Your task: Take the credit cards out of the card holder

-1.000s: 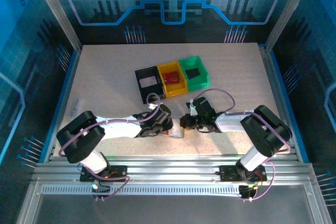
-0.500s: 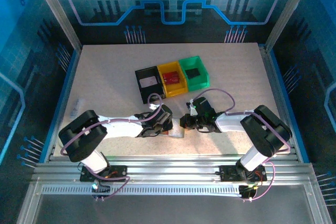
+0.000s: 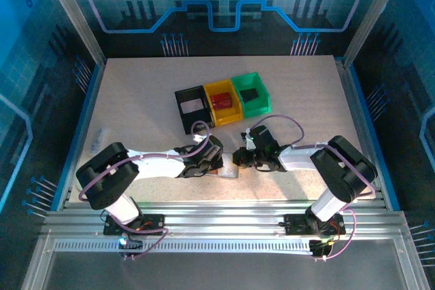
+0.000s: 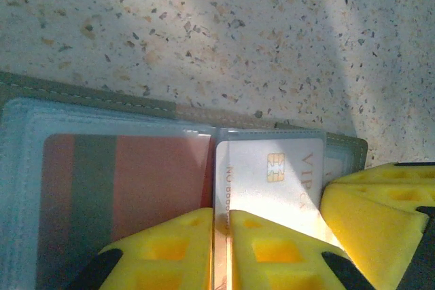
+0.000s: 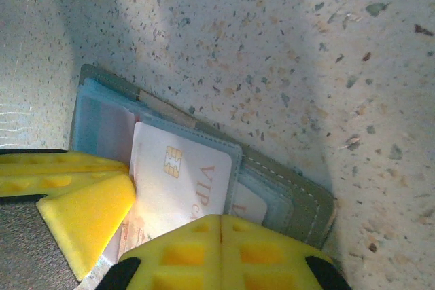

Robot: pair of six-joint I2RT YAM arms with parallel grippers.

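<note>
The tabletop (image 3: 136, 93) is pale speckled stone, walled in by blue panels printed with circuit lines and edged by metal rails. Just above centre a black bin (image 3: 181, 111), a yellow bin (image 3: 209, 105) and a green bin (image 3: 264, 100) stand touching in a row.

In the lower middle of the top view the two arms meet, the left end effector (image 3: 219, 165) and the right end effector (image 3: 237, 160) close together over the card holder (image 3: 227, 173), which lies open and flat on the stone.

In the left wrist view, the left end effector (image 4: 221, 249) has its yellow fingers (image 4: 272, 252) drawn nearly together, with only a thin slit between them. The slit sits at the left edge of the white card (image 4: 268, 185); I cannot tell whether anything is pinched. A finger of the other arm shows at the lower right, beside that card.

In the right wrist view, the right end effector (image 5: 221, 249) has its fingers closed together along a seam, at the lower edge of the white card.

The left wrist view shows a red card (image 4: 136, 181) with a dark stripe in the left sleeve. The right wrist view shows the holder's stitched grey cover and stacked clear sleeves. Both wrist views show the chip and "VIP" on the white card.
</note>
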